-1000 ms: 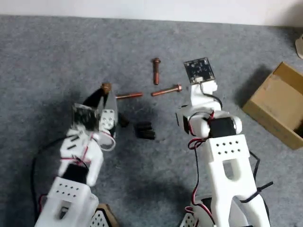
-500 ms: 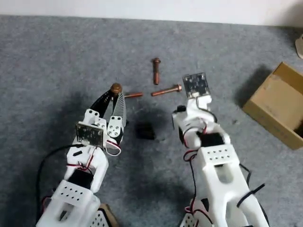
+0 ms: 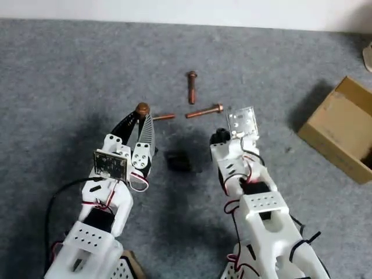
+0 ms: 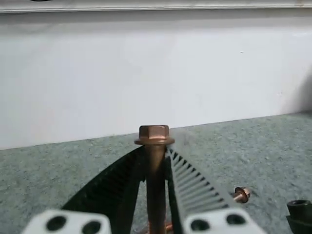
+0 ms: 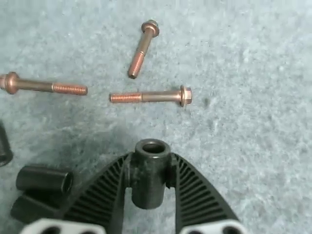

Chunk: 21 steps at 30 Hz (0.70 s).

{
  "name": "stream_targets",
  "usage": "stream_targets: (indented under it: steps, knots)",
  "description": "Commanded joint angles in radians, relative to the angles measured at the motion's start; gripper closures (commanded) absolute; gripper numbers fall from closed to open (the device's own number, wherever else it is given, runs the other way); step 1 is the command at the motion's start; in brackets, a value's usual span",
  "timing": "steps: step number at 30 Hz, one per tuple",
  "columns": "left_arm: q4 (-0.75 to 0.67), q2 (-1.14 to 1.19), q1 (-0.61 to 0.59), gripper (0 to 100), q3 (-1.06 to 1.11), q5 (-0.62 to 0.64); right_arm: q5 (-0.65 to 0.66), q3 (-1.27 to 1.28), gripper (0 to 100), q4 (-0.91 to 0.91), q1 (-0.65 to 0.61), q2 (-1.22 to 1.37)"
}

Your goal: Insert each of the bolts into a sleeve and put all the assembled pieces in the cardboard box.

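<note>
Since a second ago the right arm has come down toward the worktop with a sleeve in its grip. The left arm tipped its bolt up on end and has kept still for the last half second. In the high view, the left hand (image 3: pixel 140 118) is clamped on the upright bolt (image 3: pixel 142 108), head uppermost, above the grey worktop (image 3: pixel 70 70). The right hand (image 3: pixel 221 139) is closed on the black held sleeve (image 3: pixel 219 136). Beyond the two hands lie a far bolt (image 3: pixel 192 87) pointing away from the arms, a crosswise bolt (image 3: pixel 204 111) just nearer than it, and a third bolt (image 3: pixel 163 117) partly hidden behind the left hand. The spare sleeves (image 3: pixel 178 162) form a dark cluster on the worktop between the arms. The cardboard box (image 3: pixel 343 131) sits well apart on the right arm's side. In the left wrist view, the left hand (image 4: pixel 155 155) presses its ribbed fingers (image 4: pixel 195 187) on the upright bolt (image 4: pixel 155 170) from both sides. The hex head stands clear above the fingertips against a white wall (image 4: pixel 156 73). In the right wrist view, the right hand (image 5: pixel 151 161) pinches the held sleeve (image 5: pixel 148 175) from both sides, its open bore toward the camera. The far bolt (image 5: pixel 143 48), crosswise bolt (image 5: pixel 151 96) and third bolt (image 5: pixel 44 86) lie apart from one another on the worktop (image 5: pixel 243 73). Two spare sleeves (image 5: pixel 44 179) lie side by side, touching, just beside this hand, and a third lies apart at the left edge.
</note>
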Motion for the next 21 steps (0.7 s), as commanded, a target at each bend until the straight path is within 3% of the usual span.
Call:
stream_targets:
  steps: [1,5,13,19,21]
  knots:
    - [0.0,-0.024,0.024,99,0.024,0.003,0.0,0.019,99.3,-0.131,-0.005,-0.038]
    - [0.002,-0.024,0.019,99,0.024,0.003,-0.006,0.058,99.3,-0.231,-0.021,-0.035]
    - [0.052,-0.024,0.018,99,0.024,0.0,-0.015,0.064,99.3,-0.232,-0.047,-0.025]
    - [-0.011,-0.024,0.024,99,0.024,0.002,-0.318,0.065,99.3,-0.232,-0.107,-0.024]
    - [-0.06,-0.024,0.024,99,0.024,0.002,-0.345,0.065,99.3,-0.232,-0.124,-0.024]
